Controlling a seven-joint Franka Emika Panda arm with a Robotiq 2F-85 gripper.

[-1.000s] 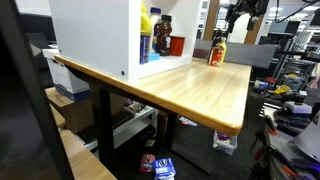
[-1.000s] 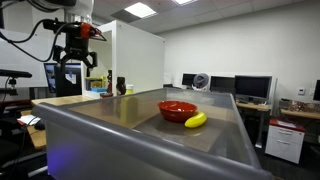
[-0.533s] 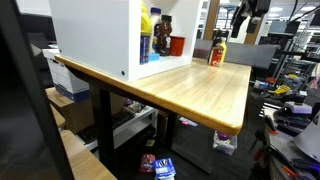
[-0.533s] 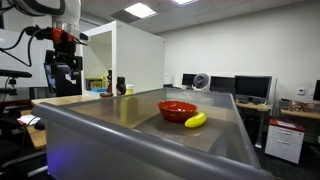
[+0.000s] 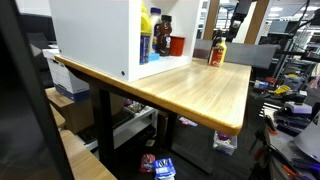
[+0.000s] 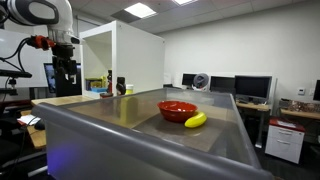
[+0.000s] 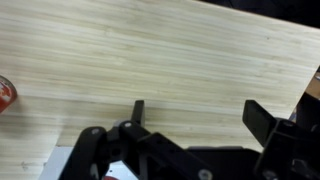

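My gripper [image 7: 195,112] is open and empty, its two black fingers wide apart above the bare light wooden tabletop [image 7: 160,50]. In both exterior views the arm hangs high over the far end of the table, with the gripper [image 6: 66,72] raised clear of the surface; it also shows at the top of an exterior view [image 5: 240,12]. A yellow and red bottle [image 5: 216,50] stands on the table below and nearest to it. A red rim of some object [image 7: 5,92] shows at the left edge of the wrist view.
A white open cabinet [image 5: 95,35] stands on the table with bottles and a red container [image 5: 176,44] inside. A red bowl [image 6: 177,109] and a banana [image 6: 195,120] lie on a grey surface. Desks, monitors and a fan [image 6: 201,81] stand behind.
The arm has swung sideways and the gripper has shifted left in an exterior view, staying near the top edge in another. The table objects have not moved.
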